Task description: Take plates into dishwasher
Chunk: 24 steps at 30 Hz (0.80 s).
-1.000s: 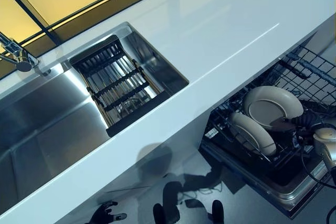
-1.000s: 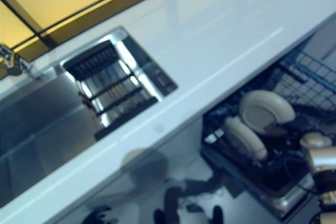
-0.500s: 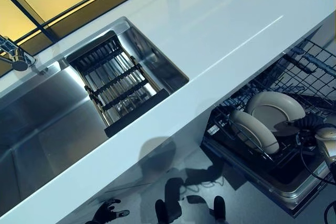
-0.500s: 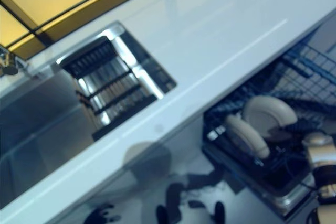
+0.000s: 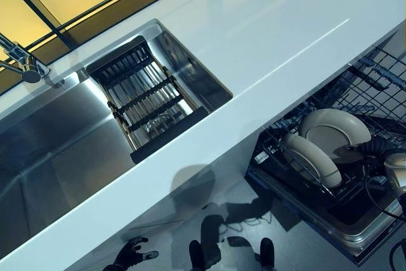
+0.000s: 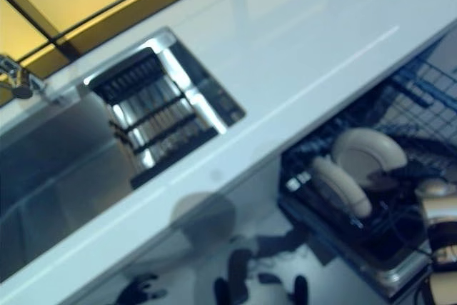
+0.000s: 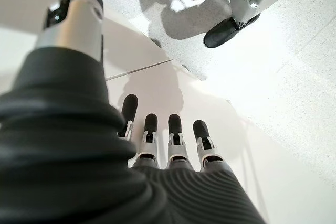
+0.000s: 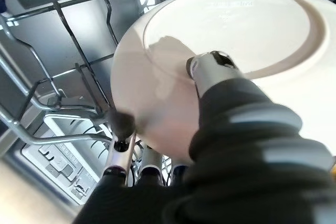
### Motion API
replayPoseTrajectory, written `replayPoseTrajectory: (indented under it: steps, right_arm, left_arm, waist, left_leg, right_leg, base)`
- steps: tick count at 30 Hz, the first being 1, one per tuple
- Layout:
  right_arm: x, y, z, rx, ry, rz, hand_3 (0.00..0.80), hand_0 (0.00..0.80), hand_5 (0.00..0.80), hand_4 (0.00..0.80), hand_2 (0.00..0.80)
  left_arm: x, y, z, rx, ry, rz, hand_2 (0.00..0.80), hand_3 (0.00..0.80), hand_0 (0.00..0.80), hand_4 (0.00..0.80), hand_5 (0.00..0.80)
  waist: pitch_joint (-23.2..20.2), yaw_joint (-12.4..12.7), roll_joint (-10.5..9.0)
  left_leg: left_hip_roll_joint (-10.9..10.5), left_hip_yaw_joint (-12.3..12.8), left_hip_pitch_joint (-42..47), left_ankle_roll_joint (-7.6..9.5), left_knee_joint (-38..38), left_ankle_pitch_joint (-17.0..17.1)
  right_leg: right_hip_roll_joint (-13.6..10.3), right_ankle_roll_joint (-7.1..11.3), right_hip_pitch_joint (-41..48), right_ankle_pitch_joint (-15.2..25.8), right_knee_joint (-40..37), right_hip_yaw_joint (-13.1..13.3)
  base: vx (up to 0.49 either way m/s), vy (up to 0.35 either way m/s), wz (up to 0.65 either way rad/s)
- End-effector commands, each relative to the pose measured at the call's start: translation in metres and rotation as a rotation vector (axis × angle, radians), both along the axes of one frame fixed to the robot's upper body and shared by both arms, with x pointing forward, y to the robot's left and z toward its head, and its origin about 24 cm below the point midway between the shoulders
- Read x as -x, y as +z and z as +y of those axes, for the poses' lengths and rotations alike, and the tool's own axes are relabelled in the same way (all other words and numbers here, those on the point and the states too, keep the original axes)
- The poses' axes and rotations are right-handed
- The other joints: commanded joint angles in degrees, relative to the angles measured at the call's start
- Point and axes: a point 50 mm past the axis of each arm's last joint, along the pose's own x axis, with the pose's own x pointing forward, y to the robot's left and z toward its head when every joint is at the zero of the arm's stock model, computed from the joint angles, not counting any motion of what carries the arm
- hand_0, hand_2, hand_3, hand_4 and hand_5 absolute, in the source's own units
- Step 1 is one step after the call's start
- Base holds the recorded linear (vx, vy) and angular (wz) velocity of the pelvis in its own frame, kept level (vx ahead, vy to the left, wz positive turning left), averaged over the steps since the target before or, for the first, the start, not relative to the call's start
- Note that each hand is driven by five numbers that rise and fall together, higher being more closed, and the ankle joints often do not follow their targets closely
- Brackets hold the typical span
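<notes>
Two cream plates stand on edge in the pulled-out dishwasher rack [image 5: 365,90] under the counter. The nearer plate [image 5: 311,160] stands alone in the tines. My right hand [image 5: 373,150] is shut on the farther plate [image 5: 335,132]. In the right wrist view the thumb lies on the plate's face [image 8: 236,35] and the fingers [image 8: 122,124] curl behind its rim, among the wire tines [image 8: 63,77]. My left hand [image 5: 130,255] hangs low by the floor, open and empty, its fingers [image 7: 176,129] straight.
A white counter [image 5: 266,36] runs across the view above the dishwasher. A steel sink [image 5: 57,150] at the left holds a black slatted drying rack [image 5: 143,103]. A faucet [image 5: 22,61] stands at the far left.
The whole view has shifted slightly, so the camera moved. My right hand stays on the farther plate in the rack. The left hand hangs as before.
</notes>
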Motion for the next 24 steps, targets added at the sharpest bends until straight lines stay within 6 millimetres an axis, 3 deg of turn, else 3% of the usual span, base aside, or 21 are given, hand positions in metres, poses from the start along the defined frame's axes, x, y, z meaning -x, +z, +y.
replayPoseTrajectory:
  steps: [1,8,14,24]
  right_arm:
    - [-0.003,0.003,-0.001,0.052,-0.004,0.019,0.0,0.0,0.0,0.0,0.0]
    - [0.005,0.008,-0.009,0.06,-0.06,-0.013,0.0,0.0,0.0,0.0,0.0]
    - [0.02,0.01,-0.023,0.044,-0.122,-0.008,0.0,0.0,0.0,0.0,0.0]
    - [0.042,0.026,-0.044,0.075,-0.193,0.007,0.0,0.0,0.0,0.0,0.0]
  left_arm:
    - [-0.03,0.02,0.003,-0.007,0.025,-0.139,0.0,0.0,0.0,0.0,0.0]
    - [-0.027,0.018,0.008,-0.04,0.039,-0.122,0.0,0.0,0.0,0.0,0.0]
    - [-0.019,0.013,0.021,-0.087,0.119,-0.076,0.0,0.0,0.0,0.0,0.0]
    - [0.002,0.004,0.04,-0.175,0.23,0.033,0.0,0.0,0.0,0.0,0.0]
  waist:
    - [-0.3,1.45,-0.72]
    - [-1.1,1.14,-2.85]
    - [-2.58,0.97,-6.3]
    - [-5.6,0.76,-10.31]
  left_leg:
    - [-4.41,-3.14,-1.13,1.01,-0.25,-0.82]
    - [-3.86,-2.87,0.01,0.97,-0.25,-1.21]
    - [-3.02,-2.41,1.34,1.02,-0.25,-1.71]
    - [-2.07,-1.86,3.76,1.03,-0.25,-2.58]
  right_leg:
    - [2.2,-0.41,-5.16,0.97,5.26,-2.66]
    - [2.71,-0.28,-3.89,1.02,5.19,-2.75]
    - [3.54,-0.14,-2.12,1.07,4.85,-2.55]
    - [4.43,0.05,1.07,0.78,3.79,-1.66]
  base:
    - [0.0,0.0,0.0]
    - [0.035,-0.008,0.03]
    - [0.059,-0.021,0.01]
    - [0.066,0.009,-0.01]
